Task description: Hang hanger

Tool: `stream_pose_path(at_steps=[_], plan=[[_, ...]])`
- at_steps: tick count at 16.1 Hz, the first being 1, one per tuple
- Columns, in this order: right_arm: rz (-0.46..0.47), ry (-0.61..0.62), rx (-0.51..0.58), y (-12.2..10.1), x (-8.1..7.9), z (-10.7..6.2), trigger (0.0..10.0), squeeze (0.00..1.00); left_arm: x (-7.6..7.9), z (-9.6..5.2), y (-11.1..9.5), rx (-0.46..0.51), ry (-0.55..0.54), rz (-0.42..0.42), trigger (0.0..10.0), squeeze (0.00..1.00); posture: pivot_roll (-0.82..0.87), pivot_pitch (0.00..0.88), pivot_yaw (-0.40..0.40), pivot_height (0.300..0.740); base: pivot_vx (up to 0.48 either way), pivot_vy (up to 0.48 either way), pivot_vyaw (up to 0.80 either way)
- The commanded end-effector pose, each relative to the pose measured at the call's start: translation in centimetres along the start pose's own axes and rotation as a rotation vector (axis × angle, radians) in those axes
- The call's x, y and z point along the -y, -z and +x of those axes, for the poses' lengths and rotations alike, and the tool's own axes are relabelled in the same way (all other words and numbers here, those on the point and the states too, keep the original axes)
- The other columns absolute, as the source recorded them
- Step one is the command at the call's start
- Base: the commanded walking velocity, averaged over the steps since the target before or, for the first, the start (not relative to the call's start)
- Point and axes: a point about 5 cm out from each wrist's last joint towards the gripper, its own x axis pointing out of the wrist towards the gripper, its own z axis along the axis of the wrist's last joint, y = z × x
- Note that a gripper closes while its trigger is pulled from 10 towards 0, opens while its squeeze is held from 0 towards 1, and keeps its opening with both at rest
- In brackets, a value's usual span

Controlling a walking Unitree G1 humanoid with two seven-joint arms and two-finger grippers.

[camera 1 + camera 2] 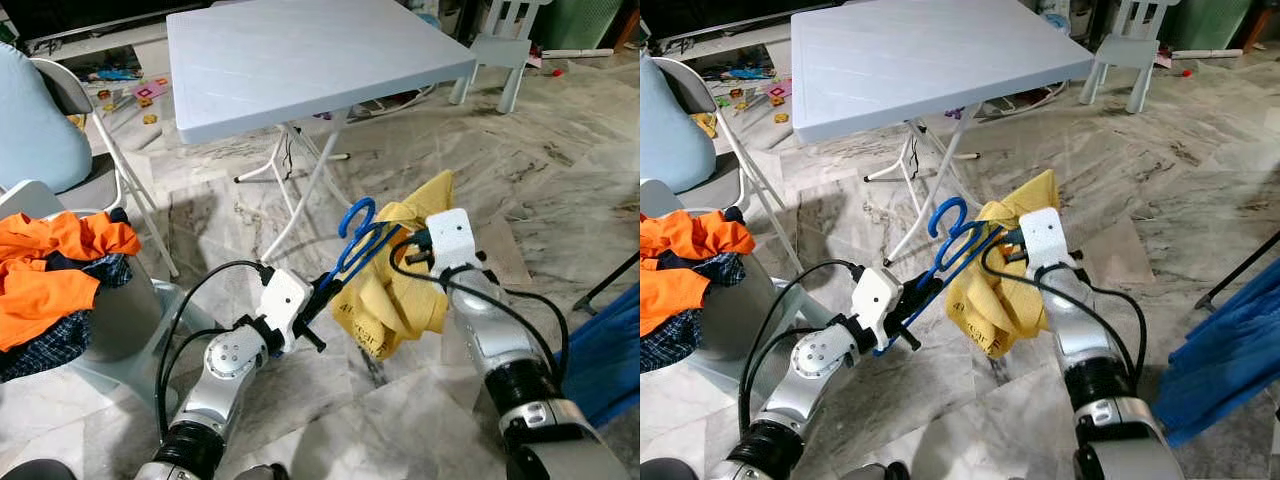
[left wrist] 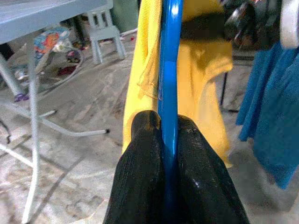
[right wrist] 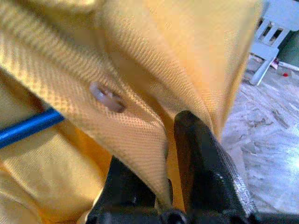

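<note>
The left gripper (image 2: pixel 169 140) has its two black fingers (image 2: pixel 140 172) pressed against either side of a glossy blue plastic hanger bar (image 2: pixel 169 60); just behind the hanger hangs a yellow knit fabric garment (image 2: pixel 205 60), draped to both sides of the bar; beyond the garment, on the side away from the hanger, hangs a blue cloth (image 2: pixel 273 107); far behind the hanger stands a small pale plastic chair (image 2: pixel 105 32) on a marbled floor (image 2: pixel 70 154), beside the thin white legs (image 2: pixel 32 130) of a grey table.

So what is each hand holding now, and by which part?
The left hand clamps the blue hanger by its bar; the right hand pinches the yellow shirt's fabric fold.
</note>
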Motion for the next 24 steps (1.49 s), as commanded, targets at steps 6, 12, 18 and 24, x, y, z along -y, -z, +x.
stream_pose_path(at_steps=[6,12,18,24], plan=[[0.006,0.087,0.141,-4.3,1.6,0.4,0.0,0.0,-0.6,-0.4,0.1,-0.008,-0.019,0.058,0.0,0.0,-0.12,0.088,0.049,0.74,0.0,0.0,0.0],[0.032,0.23,0.119,-5.2,3.1,1.3,0.0,0.0,0.4,-3.3,1.2,-0.034,0.044,0.098,0.0,0.0,-0.11,0.084,0.036,0.74,0.0,0.0,0.0],[-0.069,0.469,0.018,-3.7,6.5,1.3,0.0,0.0,1.1,-6.3,1.8,-0.02,-0.006,-0.03,0.0,0.0,-0.08,0.09,0.025,0.74,0.0,0.0,0.0],[0.121,0.375,-0.061,0.3,5.9,-0.5,0.0,0.0,-2.0,-4.8,0.1,-0.01,-0.371,-0.069,10.0,0.0,-0.08,0.087,0.033,0.74,0.0,0.0,0.0]])
